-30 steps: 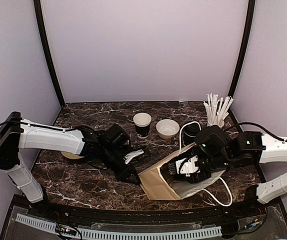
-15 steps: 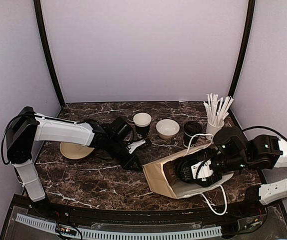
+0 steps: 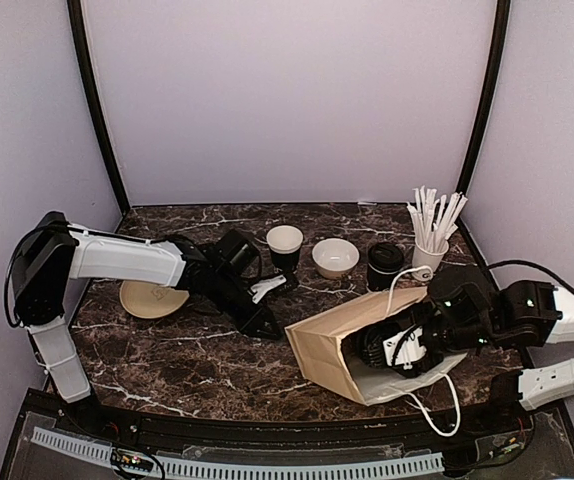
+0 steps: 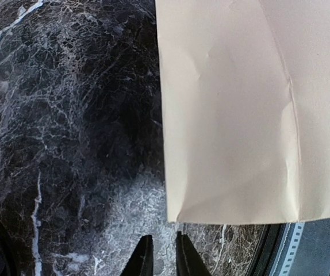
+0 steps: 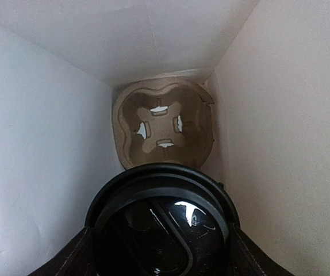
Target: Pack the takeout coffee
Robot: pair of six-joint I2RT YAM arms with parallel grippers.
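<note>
A brown paper bag (image 3: 332, 340) lies on its side, mouth to the right. My right gripper (image 3: 395, 350) reaches into the mouth, shut on a takeout coffee cup with a black dome lid (image 5: 162, 221). In the right wrist view its fingers (image 5: 76, 256) flank the lid, and a brown pulp cup carrier (image 5: 162, 129) sits at the bag's bottom. A second lidded black cup (image 3: 384, 265) stands behind the bag. An open black cup (image 3: 285, 248) stands at the back centre. My left gripper (image 3: 264, 325) is slightly open and empty, beside the bag's bottom corner (image 4: 176, 215), apart from it.
A low white bowl (image 3: 335, 257) sits beside the open cup. A white cup of wrapped straws (image 3: 430, 245) stands at the back right. A tan plate (image 3: 152, 298) lies under the left arm. The bag's white cord handle (image 3: 437, 412) loops toward the front edge.
The bag and my right gripper with the cup have shifted right, uncovering the lidded cup behind. The cup sits deeper in the bag. My left gripper drew back a little.
</note>
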